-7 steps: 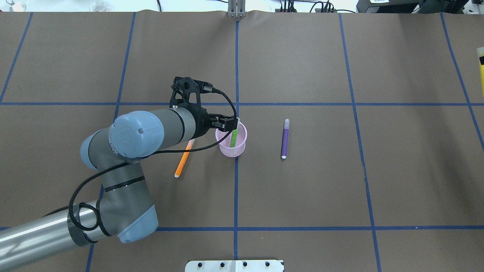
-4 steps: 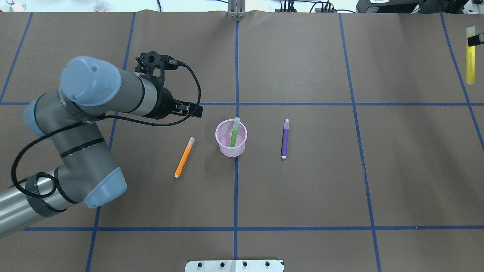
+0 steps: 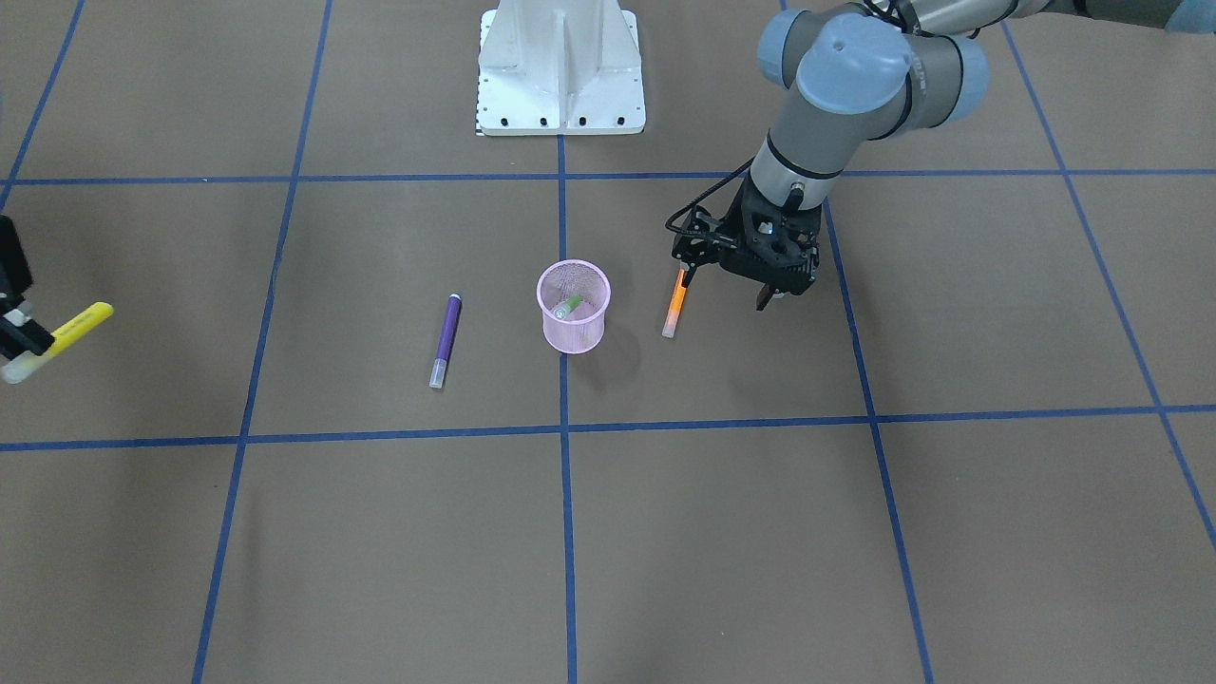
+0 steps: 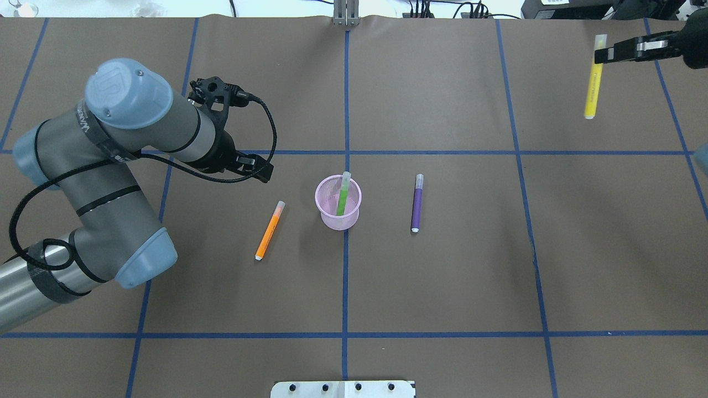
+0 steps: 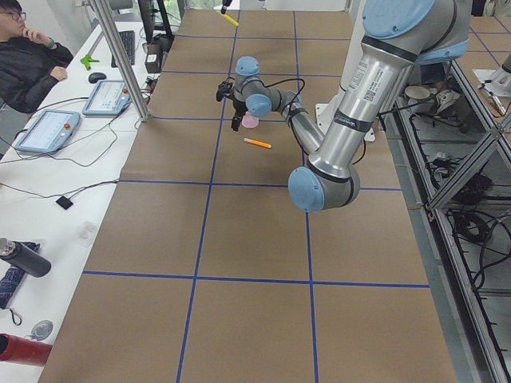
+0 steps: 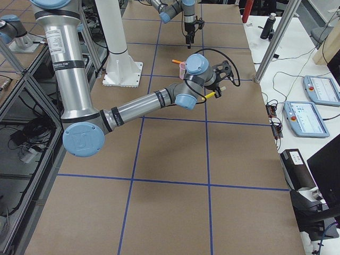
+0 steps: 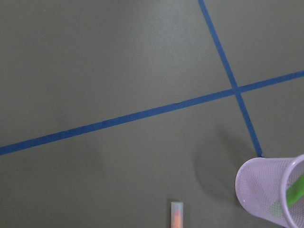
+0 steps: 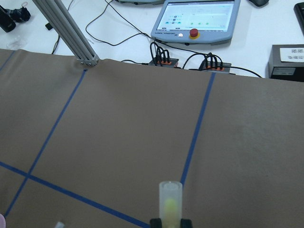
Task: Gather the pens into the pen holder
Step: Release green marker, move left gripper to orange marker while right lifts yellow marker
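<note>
The pen holder [image 4: 338,216] stands upright near the middle of the table [image 4: 442,287], with the green pen [image 4: 342,199] leaning inside it, pale cap end up above the rim. The orange pen [image 4: 269,232] and the purple pen [image 4: 417,204] lie flat on the table, one on each side of the holder and apart from it.

The left jaws hang above the table, spread wide and empty; their fingers [image 3: 763,297] touch nothing. The orange pen lies close below them, a little toward the robot, and the holder sits off to their right, with the purple pen farther that way beyond it.

The right jaws are clenched on a yellow pen [image 4: 592,88] near its capped end, fingers [image 4: 619,51] pinching it in the air. The holder is well away to their left.

The table is covered in brown paper crossed by blue tape lines. A white base plate [image 3: 560,66] sits at the robot's side. Past the far edge are a control tablet [image 8: 199,19] and cables, and a person [image 5: 28,56] sits by the table's corner.
</note>
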Controlling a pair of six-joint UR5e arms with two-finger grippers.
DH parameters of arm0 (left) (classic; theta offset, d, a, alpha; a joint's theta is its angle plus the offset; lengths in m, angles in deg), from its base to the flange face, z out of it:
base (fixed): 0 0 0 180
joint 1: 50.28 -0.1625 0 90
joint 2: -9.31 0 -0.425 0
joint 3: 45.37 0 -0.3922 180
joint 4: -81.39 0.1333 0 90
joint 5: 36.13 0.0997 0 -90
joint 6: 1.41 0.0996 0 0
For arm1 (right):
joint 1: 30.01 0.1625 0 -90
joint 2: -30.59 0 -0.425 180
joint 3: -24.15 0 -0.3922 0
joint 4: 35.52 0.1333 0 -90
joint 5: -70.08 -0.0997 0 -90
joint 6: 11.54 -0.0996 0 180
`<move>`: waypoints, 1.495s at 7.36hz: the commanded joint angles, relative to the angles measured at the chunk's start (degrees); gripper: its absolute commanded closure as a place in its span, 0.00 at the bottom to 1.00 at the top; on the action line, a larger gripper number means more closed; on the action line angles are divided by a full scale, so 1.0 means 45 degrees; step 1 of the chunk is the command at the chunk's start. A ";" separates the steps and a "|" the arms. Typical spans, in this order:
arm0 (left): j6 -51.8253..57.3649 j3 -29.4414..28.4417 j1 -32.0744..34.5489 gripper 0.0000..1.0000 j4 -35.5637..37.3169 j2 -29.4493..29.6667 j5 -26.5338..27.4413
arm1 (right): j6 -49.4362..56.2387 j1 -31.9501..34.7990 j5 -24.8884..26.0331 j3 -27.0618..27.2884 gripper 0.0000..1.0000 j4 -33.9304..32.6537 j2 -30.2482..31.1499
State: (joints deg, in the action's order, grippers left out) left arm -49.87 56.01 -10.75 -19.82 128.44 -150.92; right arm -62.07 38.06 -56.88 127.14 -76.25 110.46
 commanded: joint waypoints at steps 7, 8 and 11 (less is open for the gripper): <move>0.1122 -0.2469 -0.1107 0.10 -0.0147 0.1047 -0.0077 | -0.1369 -0.2898 0.2880 0.0531 1.00 0.0751 -0.0795; 0.1141 -0.2606 -0.1147 0.13 -0.0166 0.1047 -0.0077 | -0.1388 -0.3035 0.2958 0.0647 1.00 0.0751 -0.0775; 0.1122 -0.2705 -0.1323 0.27 -0.0147 0.1047 -0.0077 | -0.1408 -0.3581 0.3406 0.0727 1.00 0.0751 -0.0892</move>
State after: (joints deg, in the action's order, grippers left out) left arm -44.80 44.04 -16.37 -20.48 133.15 -151.27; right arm -68.36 23.02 -42.63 130.25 -72.87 106.69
